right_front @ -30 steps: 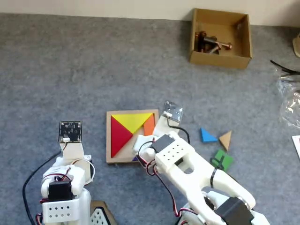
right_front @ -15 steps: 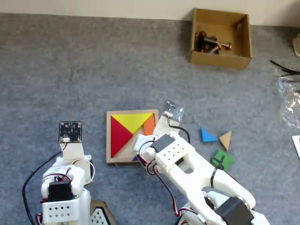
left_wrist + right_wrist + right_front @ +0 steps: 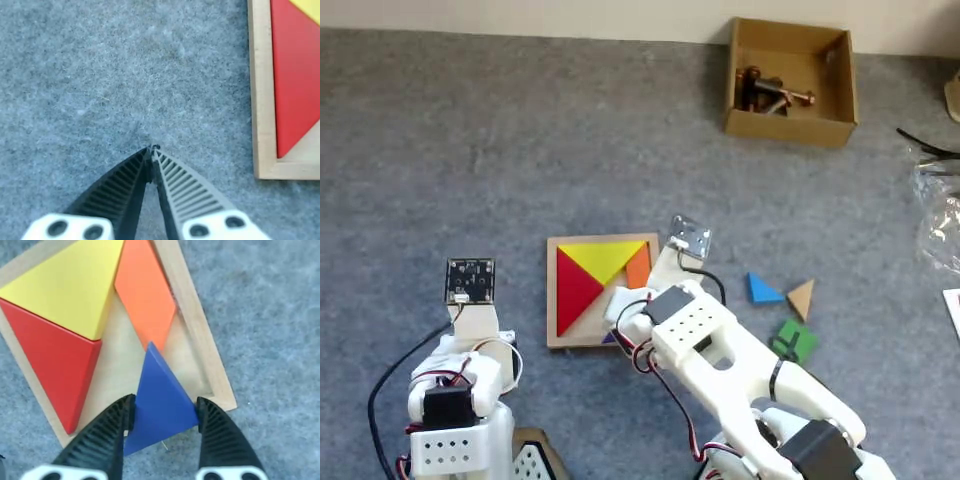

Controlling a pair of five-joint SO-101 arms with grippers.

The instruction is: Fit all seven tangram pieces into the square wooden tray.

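- Right wrist view: the square wooden tray (image 3: 192,330) runs off the picture's edge. The yellow wooden triangle (image 3: 70,290) and orange wooden parallelogram (image 3: 147,305) are cut by that edge too.
- Dark blue wooden triangle (image 3: 160,400): both flanks are partly hidden behind the right gripper's (image 3: 164,401) fingers.
- High view: the white right arm (image 3: 720,350) covers the tray's near-right corner and most of the blue triangle.
- Left wrist view: 1 tray corner is in frame. The red wooden triangle (image 3: 295,75) is cut off at the edge.
- Brown cardboard box (image 3: 790,80): the copper-coloured metal bits (image 3: 770,95) inside are too small to identify.
- Clear plastic bag (image 3: 940,225): cut off by the high view's right edge.
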